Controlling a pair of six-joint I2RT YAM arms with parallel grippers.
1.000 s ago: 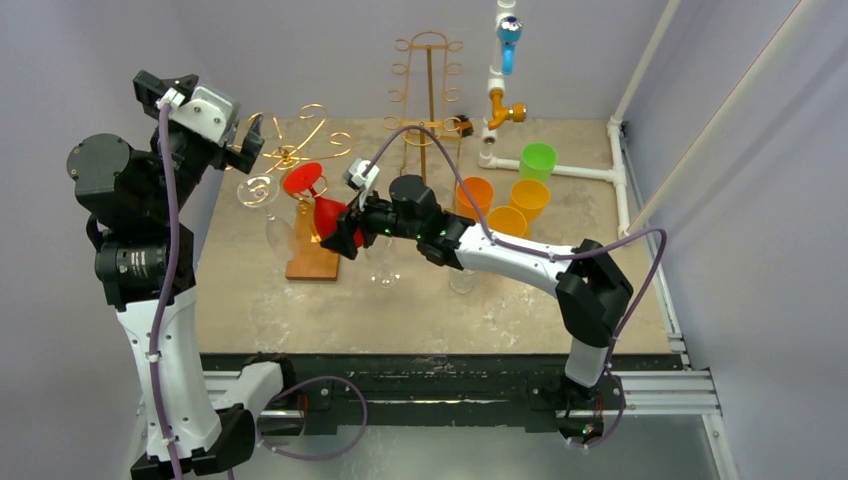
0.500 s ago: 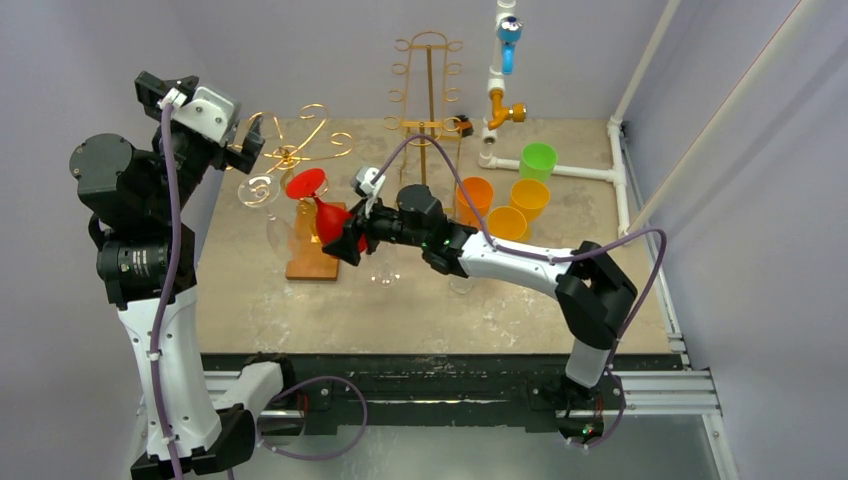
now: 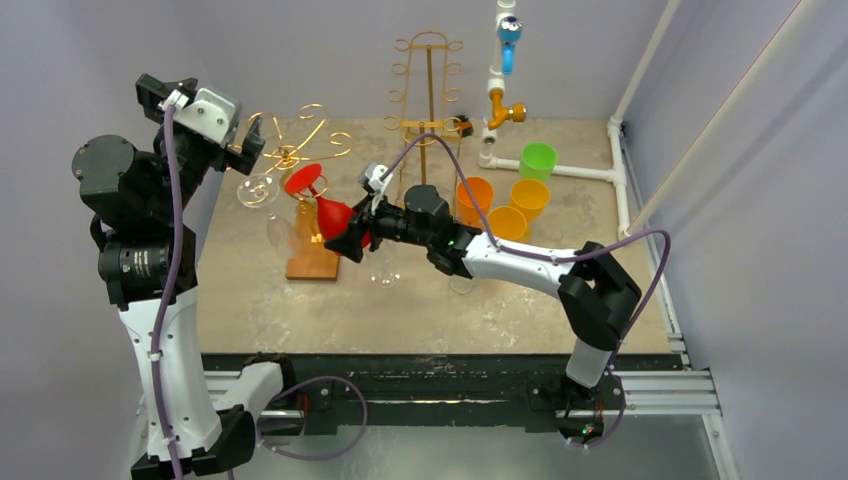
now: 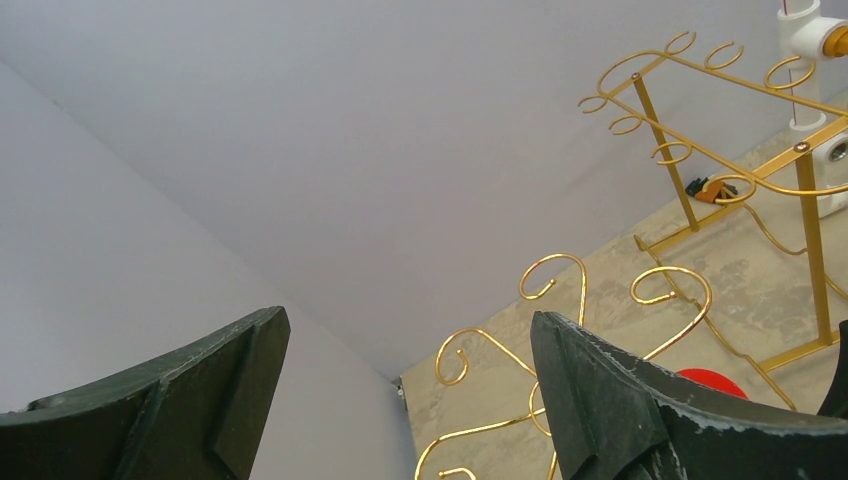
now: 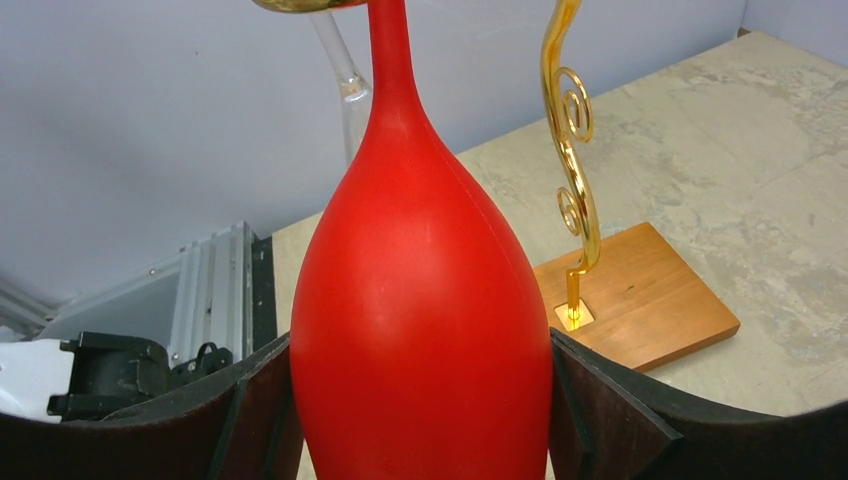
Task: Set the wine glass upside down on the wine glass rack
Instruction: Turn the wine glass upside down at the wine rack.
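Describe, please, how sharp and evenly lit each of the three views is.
Top external: even, soft light, faint shadows; the clear glass nearly vanishes against the table. Left wrist: gold rack crisp, left pincer fingers underexposed. Right wrist: red wine glass sharp and matt, glare on the gold curl.

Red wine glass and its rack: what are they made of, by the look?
The red wine glass: probably plastic; opaque, matte red, no see-through or sharp glints. The rack: likely metal wire, shiny gold, bent into scrolls. Its base: wood, smooth, visible grain.
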